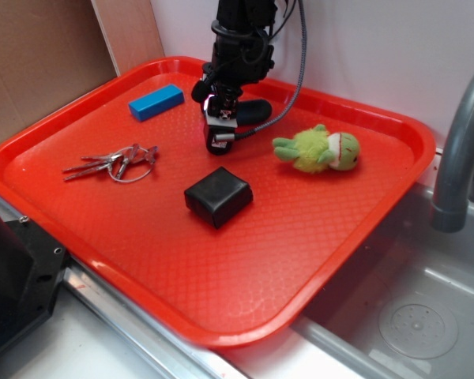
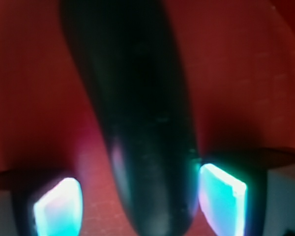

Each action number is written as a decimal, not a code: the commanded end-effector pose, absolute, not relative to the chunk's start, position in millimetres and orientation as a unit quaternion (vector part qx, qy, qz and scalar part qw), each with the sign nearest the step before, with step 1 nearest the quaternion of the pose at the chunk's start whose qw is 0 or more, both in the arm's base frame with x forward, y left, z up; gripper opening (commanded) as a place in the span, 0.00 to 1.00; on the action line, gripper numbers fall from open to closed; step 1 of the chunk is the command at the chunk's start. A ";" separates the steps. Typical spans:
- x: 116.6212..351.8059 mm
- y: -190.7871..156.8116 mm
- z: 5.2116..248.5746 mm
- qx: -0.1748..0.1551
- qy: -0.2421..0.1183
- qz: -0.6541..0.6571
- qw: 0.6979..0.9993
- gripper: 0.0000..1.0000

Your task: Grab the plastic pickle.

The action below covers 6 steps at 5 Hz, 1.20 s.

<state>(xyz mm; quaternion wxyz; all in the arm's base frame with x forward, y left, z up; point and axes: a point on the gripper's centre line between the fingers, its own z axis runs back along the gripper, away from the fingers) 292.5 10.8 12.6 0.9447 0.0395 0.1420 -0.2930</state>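
Observation:
The plastic pickle (image 2: 137, 123) is a dark, glossy oblong with a rounded end, and it fills the middle of the wrist view, lying on the red tray. In the exterior view only its right end (image 1: 257, 110) shows behind the arm, at the back of the tray. My gripper (image 2: 140, 201) is lowered over it with one finger on each side. The right fingertip (image 2: 223, 199) is at the pickle's edge. The left fingertip (image 2: 59, 209) stands apart from it with red tray showing between. The jaws are open around the pickle. The gripper also shows in the exterior view (image 1: 221, 134).
On the red tray (image 1: 316, 237) lie a blue block (image 1: 156, 102) at the back left, a bunch of keys (image 1: 114, 163) at the left, a black squarish box (image 1: 218, 197) in the middle and a fuzzy green plush toy (image 1: 320, 150) at the right. A grey faucet (image 1: 458, 142) and sink are at the right.

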 end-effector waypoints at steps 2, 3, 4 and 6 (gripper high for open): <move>297.6 1.2 29.0 0.027 0.117 -0.285 0.951 0.00; 287.5 4.2 79.4 0.030 0.090 -0.232 0.968 0.00; 241.7 2.1 128.6 0.027 0.026 -0.109 0.993 0.00; 180.4 5.0 223.9 0.027 -0.024 0.029 0.999 0.00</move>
